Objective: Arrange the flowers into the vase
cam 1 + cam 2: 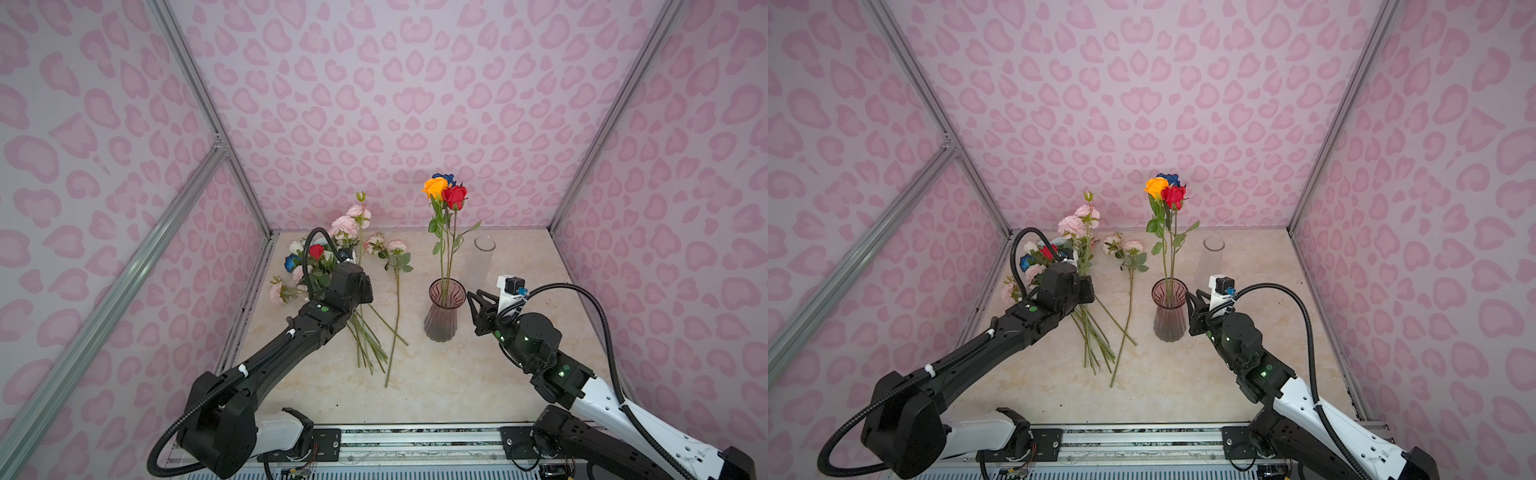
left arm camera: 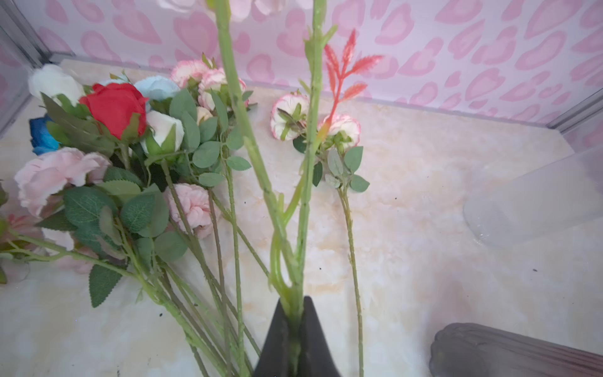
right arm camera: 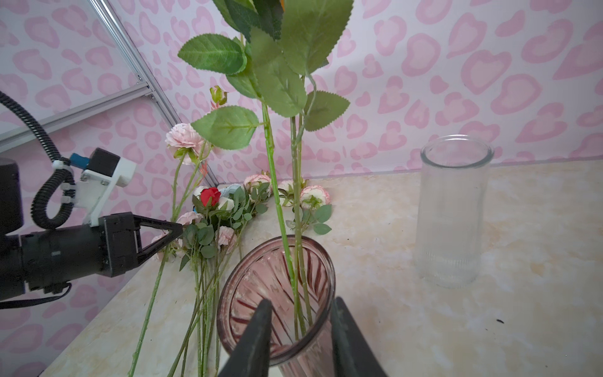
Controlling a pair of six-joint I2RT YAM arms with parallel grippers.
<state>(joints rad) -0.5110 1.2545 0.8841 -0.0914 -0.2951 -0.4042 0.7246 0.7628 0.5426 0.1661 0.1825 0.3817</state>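
**Left hand clenched on a pink spray; right hand parted at the vase rim**

The left hand point(image 2: 294, 298) is clenched on the green stem of a pink spray point(image 1: 345, 224), gripping it just below the fork. The spray stands nearly upright out of the hand, its heads above the pile of flowers point(image 1: 309, 266). That pile lies on the counter point(image 1: 436, 386) under and beside the left hand. Its heads point toward the back-left corner, close to the left wall, and its stems fan toward the front. A loose spray point(image 1: 397, 291) lies alone between the pile and the pink vase point(image 1: 440, 320), its stem crossing a stray stem from the pile.

In the vase stand three flowers point(image 1: 454, 197), with orange, red and dark blue heads well above the rim. The right hand point(image 3: 301, 300) sits just beside the vase on its right, jaws parted and grasping nothing. The right wrist view shows the near rim between the fingers, but I cannot tell whether a finger touches the glass. A clear glass cylinder point(image 1: 484, 253) stands upright behind and to the right of the vase, apart from it.

The counter is bare along the front between the two arms and from the right hand to the right wall. Only a narrow lane separates the loose spray from the vase.
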